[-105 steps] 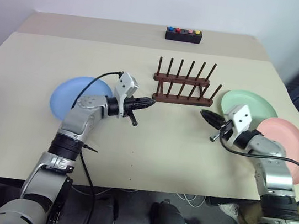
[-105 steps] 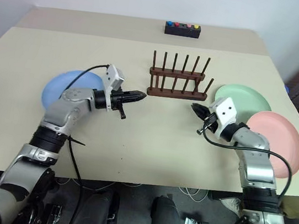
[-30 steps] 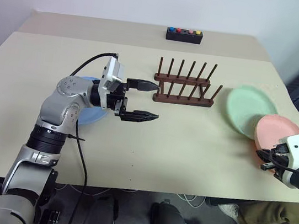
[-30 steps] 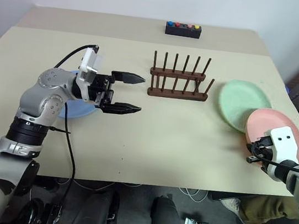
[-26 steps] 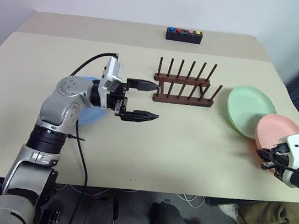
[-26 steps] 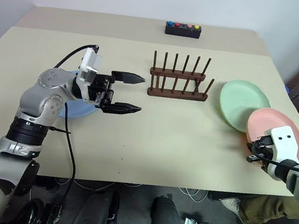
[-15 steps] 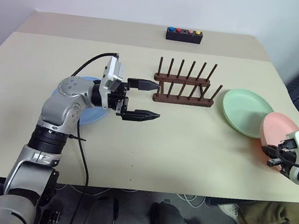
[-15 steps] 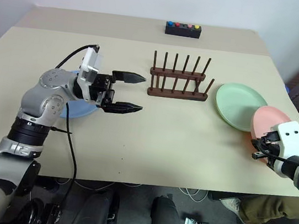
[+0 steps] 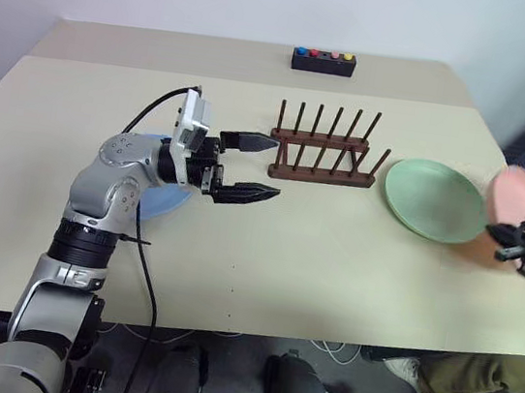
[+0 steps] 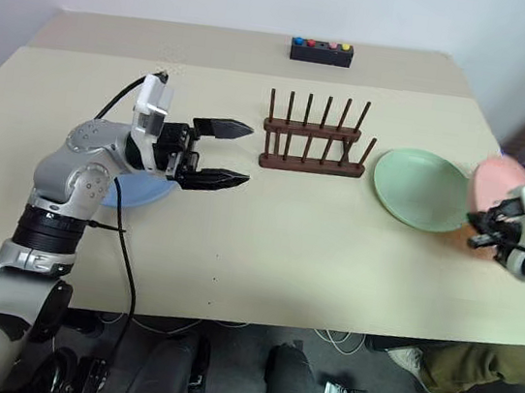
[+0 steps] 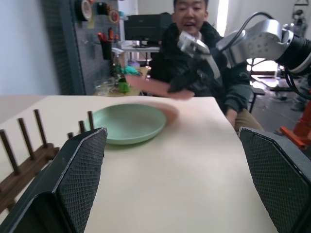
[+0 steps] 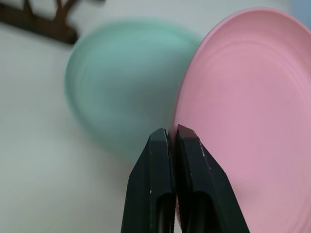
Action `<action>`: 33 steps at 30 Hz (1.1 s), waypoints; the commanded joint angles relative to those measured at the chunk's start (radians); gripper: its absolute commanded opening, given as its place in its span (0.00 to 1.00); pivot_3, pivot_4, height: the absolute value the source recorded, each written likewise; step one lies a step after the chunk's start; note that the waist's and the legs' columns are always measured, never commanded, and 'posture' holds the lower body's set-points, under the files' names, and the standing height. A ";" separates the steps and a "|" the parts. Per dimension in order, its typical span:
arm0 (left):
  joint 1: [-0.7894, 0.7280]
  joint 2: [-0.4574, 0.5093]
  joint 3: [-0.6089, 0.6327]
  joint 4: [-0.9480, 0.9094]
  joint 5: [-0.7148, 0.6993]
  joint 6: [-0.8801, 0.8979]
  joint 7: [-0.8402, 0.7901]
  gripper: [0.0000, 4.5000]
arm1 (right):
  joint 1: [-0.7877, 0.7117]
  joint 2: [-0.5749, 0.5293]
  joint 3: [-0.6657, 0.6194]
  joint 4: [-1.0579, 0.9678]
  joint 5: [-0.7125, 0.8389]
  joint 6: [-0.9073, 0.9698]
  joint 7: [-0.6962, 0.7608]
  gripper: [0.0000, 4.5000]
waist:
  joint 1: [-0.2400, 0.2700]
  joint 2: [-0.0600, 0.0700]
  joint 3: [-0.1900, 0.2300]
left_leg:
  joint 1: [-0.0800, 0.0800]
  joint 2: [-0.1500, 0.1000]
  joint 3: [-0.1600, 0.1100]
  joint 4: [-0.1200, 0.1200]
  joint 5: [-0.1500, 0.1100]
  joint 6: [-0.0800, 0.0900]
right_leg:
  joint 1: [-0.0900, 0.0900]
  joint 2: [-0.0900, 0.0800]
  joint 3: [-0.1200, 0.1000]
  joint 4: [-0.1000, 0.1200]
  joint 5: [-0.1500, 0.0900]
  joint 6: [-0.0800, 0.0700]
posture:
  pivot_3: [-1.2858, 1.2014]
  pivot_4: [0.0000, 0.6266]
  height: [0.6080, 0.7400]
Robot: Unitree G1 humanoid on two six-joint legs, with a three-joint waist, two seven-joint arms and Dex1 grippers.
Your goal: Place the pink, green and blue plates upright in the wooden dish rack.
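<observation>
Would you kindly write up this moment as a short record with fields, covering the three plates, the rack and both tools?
pink plate: lifted off the table, tilted, rim pinched by the right tool
green plate: flat on the table, right of the rack
blue plate: flat on the table, partly hidden under the left arm
wooden dish rack: no plates in it
left tool: open, holding nothing, above the table left of the rack
right tool: shut on the pink plate's rim
</observation>
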 commanded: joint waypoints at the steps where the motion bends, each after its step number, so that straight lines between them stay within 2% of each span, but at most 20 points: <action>1: -0.027 -0.011 0.026 -0.003 -0.010 -0.005 0.032 1.00 | -0.085 0.011 -0.048 0.002 0.049 -0.015 -0.015 0.00 | -0.001 0.000 0.000 | 0.000 0.000 0.000 0.000 0.000 0.000 | 0.000 0.000 0.000 0.000 0.000 0.000 | 0.52 0.24 1.00; 8: -0.024 -0.017 0.027 0.005 0.024 -0.020 0.107 1.00 | -0.307 0.084 -0.048 0.089 0.172 0.003 -0.028 0.00 | -0.001 0.000 0.000 | 0.000 0.000 0.000 0.000 0.000 0.000 | 0.000 0.000 0.000 0.000 0.000 0.000 | 0.52 0.24 1.00; 14: -0.005 -0.012 0.031 -0.020 0.038 -0.018 0.164 1.00 | -0.544 0.156 0.023 0.253 0.234 -0.032 0.011 0.00 | -0.003 0.000 0.000 | 0.000 0.000 0.001 0.000 0.000 0.000 | -0.001 0.000 0.000 0.000 0.000 0.000 | 0.52 0.24 1.00; 19: 0.029 -0.009 0.043 -0.072 0.041 -0.021 0.218 1.00 | -0.695 0.206 0.023 0.389 0.302 -0.004 0.039 0.00 | -0.001 0.001 0.000 | -0.001 0.000 0.001 -0.001 0.000 0.000 | -0.001 0.000 0.000 0.000 0.000 0.000 | 0.52 0.24 1.00; 27: 0.065 0.000 0.055 -0.133 0.016 0.017 0.244 1.00 | -0.826 0.207 0.013 0.601 0.407 0.082 0.148 0.00 | 0.000 0.001 0.001 | -0.002 0.000 0.001 -0.001 0.000 0.000 | -0.002 -0.001 0.000 0.000 0.000 0.000 | 0.52 0.24 1.00; 33: 0.065 -0.004 0.051 -0.141 0.009 0.027 0.241 1.00 | -0.917 0.200 0.033 0.808 0.391 0.060 0.262 0.00 | -0.002 0.001 0.001 | -0.002 0.000 0.002 -0.001 0.000 0.000 | -0.002 -0.001 0.000 0.000 0.000 0.000 | 0.52 0.24 1.00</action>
